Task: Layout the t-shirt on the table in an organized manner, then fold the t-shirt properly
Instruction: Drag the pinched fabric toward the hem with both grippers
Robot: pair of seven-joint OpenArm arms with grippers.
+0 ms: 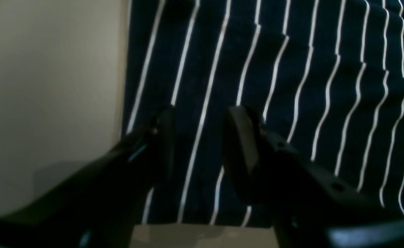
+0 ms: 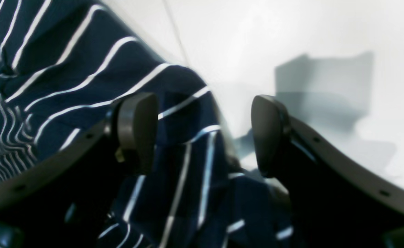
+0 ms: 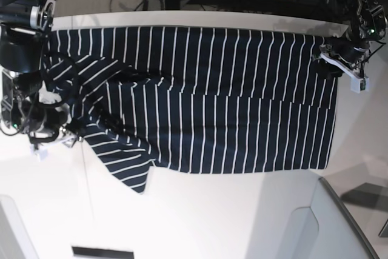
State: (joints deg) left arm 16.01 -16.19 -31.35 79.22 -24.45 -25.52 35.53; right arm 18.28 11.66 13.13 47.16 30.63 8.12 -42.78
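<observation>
R tool (image 2: 202, 134) open over t-shirt (image 3: 206, 101) edge.

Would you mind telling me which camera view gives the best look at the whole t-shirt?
The base view: it shows the whole t-shirt spread across the table, one sleeve end crumpled. The left wrist view shows only a flat striped patch; the right wrist view only a bunched fold.
</observation>
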